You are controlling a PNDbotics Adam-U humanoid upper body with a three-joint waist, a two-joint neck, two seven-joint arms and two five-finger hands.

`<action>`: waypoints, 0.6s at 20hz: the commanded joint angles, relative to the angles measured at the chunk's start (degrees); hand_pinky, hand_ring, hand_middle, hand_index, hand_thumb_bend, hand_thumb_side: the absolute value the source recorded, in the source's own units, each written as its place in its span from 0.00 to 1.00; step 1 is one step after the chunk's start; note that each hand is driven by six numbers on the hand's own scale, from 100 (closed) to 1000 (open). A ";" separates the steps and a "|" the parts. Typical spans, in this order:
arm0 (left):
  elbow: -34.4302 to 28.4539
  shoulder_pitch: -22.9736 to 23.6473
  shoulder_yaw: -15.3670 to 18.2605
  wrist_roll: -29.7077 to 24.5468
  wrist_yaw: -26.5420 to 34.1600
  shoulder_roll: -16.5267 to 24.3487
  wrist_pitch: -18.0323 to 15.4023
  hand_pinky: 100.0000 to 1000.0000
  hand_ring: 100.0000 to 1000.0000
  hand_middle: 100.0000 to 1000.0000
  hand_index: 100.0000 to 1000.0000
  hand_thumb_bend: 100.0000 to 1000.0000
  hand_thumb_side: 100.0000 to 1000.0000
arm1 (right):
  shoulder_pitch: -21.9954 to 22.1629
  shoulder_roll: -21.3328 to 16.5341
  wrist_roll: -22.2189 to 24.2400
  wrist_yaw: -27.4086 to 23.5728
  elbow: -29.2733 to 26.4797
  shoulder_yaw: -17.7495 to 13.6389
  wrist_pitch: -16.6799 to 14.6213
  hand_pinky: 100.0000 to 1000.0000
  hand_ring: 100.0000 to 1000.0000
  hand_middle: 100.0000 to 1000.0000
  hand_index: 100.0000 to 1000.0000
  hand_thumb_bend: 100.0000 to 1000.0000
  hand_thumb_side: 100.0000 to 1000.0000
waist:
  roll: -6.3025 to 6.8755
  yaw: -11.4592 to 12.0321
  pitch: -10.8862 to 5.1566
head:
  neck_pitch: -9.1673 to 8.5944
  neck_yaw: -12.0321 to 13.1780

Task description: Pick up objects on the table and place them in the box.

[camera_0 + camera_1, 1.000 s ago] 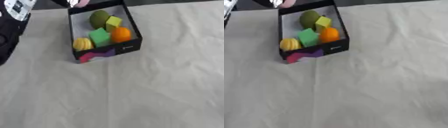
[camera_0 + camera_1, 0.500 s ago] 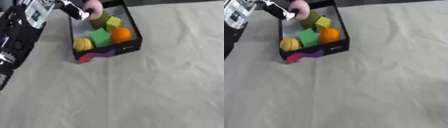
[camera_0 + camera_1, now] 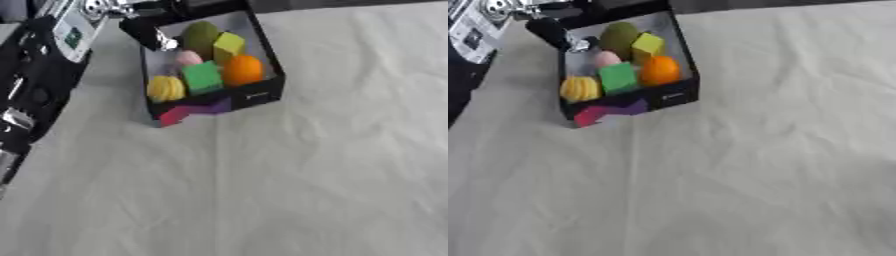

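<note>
The left robot hand (image 3: 144,27) hangs over the far-left corner of the box (image 3: 262,92), its fingers seemingly spread and empty, probably because the pink object (image 3: 187,57) now lies inside among the other pieces.

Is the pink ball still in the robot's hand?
No, the pink ball lies in the box beside the green block, below the left hand.

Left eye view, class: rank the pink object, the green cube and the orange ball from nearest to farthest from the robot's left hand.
Measured from the left hand:
1. Pink object, just below the fingers, inside the box.
2. Green cube, box centre.
3. Orange ball, right side of the box.
</note>
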 commanded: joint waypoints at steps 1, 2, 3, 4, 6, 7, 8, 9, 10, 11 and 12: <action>-9.72 2.36 2.47 10.59 11.48 3.35 5.00 0.80 0.60 0.59 0.74 0.00 0.38 | 0.17 -1.92 -0.25 -1.14 -0.64 -0.86 -0.09 0.88 0.74 0.68 0.85 0.00 0.57 | -0.34 0.66 -1.73 | 0.31 -0.87; -13.54 4.46 3.23 13.96 18.15 3.69 6.93 0.80 0.58 0.58 0.73 0.00 0.41 | 0.37 -1.90 -0.41 -1.48 -0.80 -1.06 -0.18 0.88 0.74 0.68 0.85 0.00 0.56 | -0.48 1.03 -1.86 | 0.49 -1.38; -17.79 6.83 4.28 17.31 24.87 4.24 8.43 0.79 0.57 0.57 0.73 0.00 0.44 | 0.58 -1.88 -0.64 -1.83 -0.99 -1.29 -0.28 0.88 0.74 0.68 0.85 0.00 0.55 | -0.64 1.45 -1.98 | 0.66 -2.06; -22.07 9.37 5.38 20.43 31.06 4.77 9.65 0.78 0.56 0.57 0.74 0.00 0.45 | 0.82 -1.86 -0.90 -2.14 -1.23 -1.50 -0.41 0.88 0.74 0.68 0.85 0.00 0.55 | -0.76 1.84 -2.09 | 0.82 -2.68; -30.09 14.61 7.68 25.69 41.12 5.46 11.42 0.77 0.56 0.57 0.75 0.00 0.49 | 1.25 -1.73 -1.47 -2.49 -1.68 -1.86 -0.60 0.88 0.74 0.68 0.85 0.00 0.54 | -1.00 2.57 -2.27 | 0.94 -3.74; -33.81 17.37 9.06 28.13 45.09 5.41 11.74 0.76 0.55 0.57 0.74 0.00 0.51 | 1.44 -1.66 -1.76 -2.51 -1.92 -2.01 -0.71 0.88 0.74 0.69 0.85 0.00 0.54 | -1.11 2.98 -2.35 | 0.95 -4.22; -37.30 20.15 10.38 30.54 48.66 5.25 11.72 0.76 0.55 0.57 0.74 0.00 0.52 | 1.61 -1.57 -2.03 -2.45 -2.16 -2.12 -0.83 0.88 0.74 0.69 0.85 0.00 0.54 | -1.18 3.33 -2.41 | 0.98 -4.60; -40.29 22.57 11.39 32.57 51.53 5.20 11.64 0.76 0.55 0.57 0.74 0.00 0.53 | 1.70 -1.47 -2.26 -2.48 -2.41 -2.17 -0.95 0.88 0.74 0.69 0.85 0.00 0.53 | -1.26 3.61 -2.43 | 1.00 -4.91; -43.10 25.06 12.34 34.34 53.81 5.14 11.35 0.76 0.55 0.58 0.74 0.00 0.54 | 1.75 -1.38 -2.49 -2.47 -2.68 -2.22 -1.08 0.88 0.74 0.69 0.85 0.00 0.53 | -1.35 3.89 -2.45 | 1.06 -5.17; -45.75 27.76 13.26 35.94 55.79 4.97 10.98 0.76 0.55 0.58 0.74 0.00 0.55 | 1.79 -1.27 -2.69 -2.46 -3.02 -2.25 -1.24 0.88 0.74 0.69 0.85 0.00 0.52 | -1.44 4.14 -2.45 | 1.13 -5.41; -48.10 30.24 14.02 37.31 57.49 4.78 10.65 0.76 0.55 0.58 0.74 0.00 0.56 | 1.83 -1.18 -2.86 -2.48 -3.38 -2.25 -1.37 0.88 0.74 0.69 0.85 0.00 0.52 | -1.51 4.33 -2.45 | 1.13 -5.56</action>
